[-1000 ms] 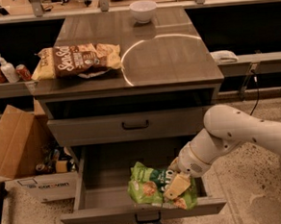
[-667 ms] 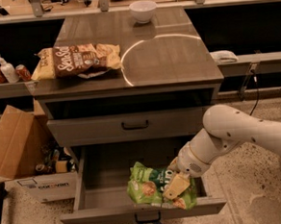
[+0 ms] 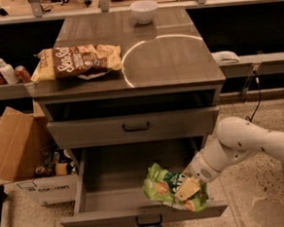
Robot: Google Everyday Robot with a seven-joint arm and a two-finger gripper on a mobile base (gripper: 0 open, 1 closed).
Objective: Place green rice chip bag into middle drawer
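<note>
The green rice chip bag [image 3: 161,185] is held over the right front part of the open middle drawer [image 3: 112,171], its lower edge near the drawer's front wall. My gripper [image 3: 188,188] reaches in from the right on a white arm and is shut on the bag's right side. One tan finger [image 3: 187,189] shows on top of the bag. The drawer is pulled out, with a plain grey inside and a small dark handle [image 3: 149,221] on its front.
The shut drawer front [image 3: 133,127] with a black bar handle is just above. On the cabinet top lie a brown and yellow chip bag [image 3: 77,61] and a white bowl [image 3: 143,10]. A cardboard box [image 3: 13,149] stands on the floor at left.
The bag and my gripper have shifted slightly to the right above the drawer. Everything else is as before.
</note>
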